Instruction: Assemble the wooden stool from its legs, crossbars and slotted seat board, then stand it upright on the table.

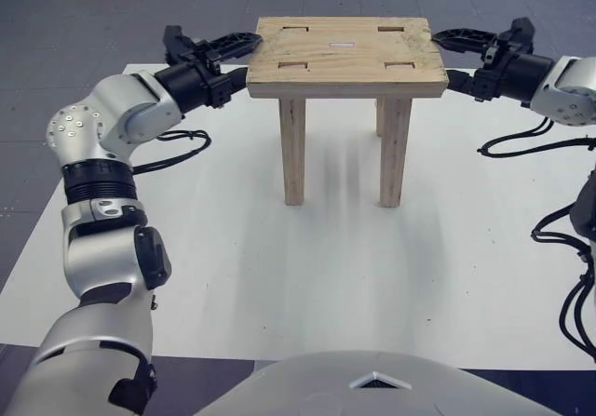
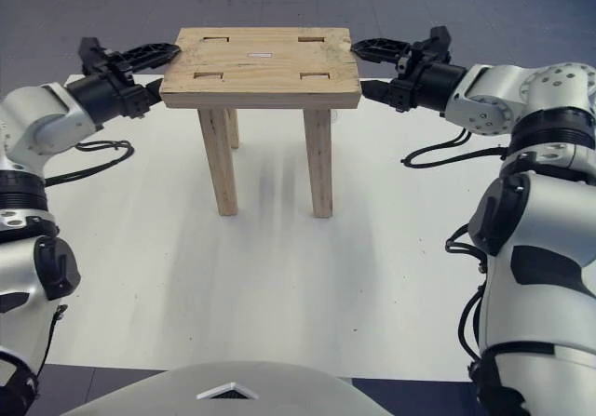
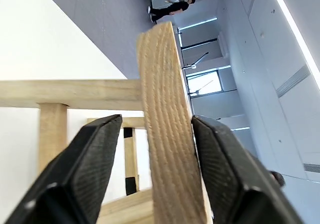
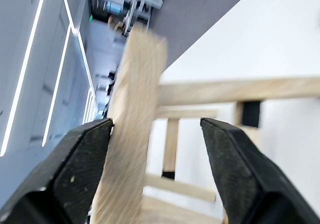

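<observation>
The wooden stool (image 1: pixel 345 53) stands upright on the white table (image 1: pixel 307 286), its slotted seat board on top and its legs (image 1: pixel 292 151) on the surface. My left gripper (image 1: pixel 237 60) is open and straddles the seat's left edge, one finger above and one below. The left wrist view shows the seat board (image 3: pixel 167 134) between the pads, with a gap on one side. My right gripper (image 1: pixel 450 58) is open and straddles the seat's right edge in the same way. In the right wrist view the board (image 4: pixel 132 108) lies against one finger (image 4: pixel 75 179), well clear of the other, with a crossbar (image 4: pixel 235 89) behind.
The white table surface extends wide in front of the stool and to both sides. Black cables (image 1: pixel 177 151) trail from the left arm, and more cables (image 1: pixel 521 141) from the right. Grey floor lies beyond the table's far edge.
</observation>
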Controlling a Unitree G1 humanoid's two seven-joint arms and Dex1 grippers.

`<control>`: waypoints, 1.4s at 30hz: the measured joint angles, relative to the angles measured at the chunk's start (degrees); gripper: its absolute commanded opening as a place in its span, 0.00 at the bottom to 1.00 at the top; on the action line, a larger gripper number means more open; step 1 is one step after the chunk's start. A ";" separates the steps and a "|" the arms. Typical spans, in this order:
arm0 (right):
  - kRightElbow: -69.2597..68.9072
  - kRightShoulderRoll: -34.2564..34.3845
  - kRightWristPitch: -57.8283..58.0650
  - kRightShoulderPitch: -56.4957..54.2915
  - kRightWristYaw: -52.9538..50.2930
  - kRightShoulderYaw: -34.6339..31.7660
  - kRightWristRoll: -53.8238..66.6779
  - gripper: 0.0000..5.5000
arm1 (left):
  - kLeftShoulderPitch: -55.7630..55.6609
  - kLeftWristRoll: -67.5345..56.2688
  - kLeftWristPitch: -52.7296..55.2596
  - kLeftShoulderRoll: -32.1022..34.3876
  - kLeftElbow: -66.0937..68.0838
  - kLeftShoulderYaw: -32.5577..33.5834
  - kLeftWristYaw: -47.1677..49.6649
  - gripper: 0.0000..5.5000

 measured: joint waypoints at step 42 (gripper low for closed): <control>-61.31 22.77 -35.01 22.29 1.29 10.55 -37.78 0.59 | 2.12 70.76 -24.52 -19.65 -33.37 -12.44 -15.12 0.52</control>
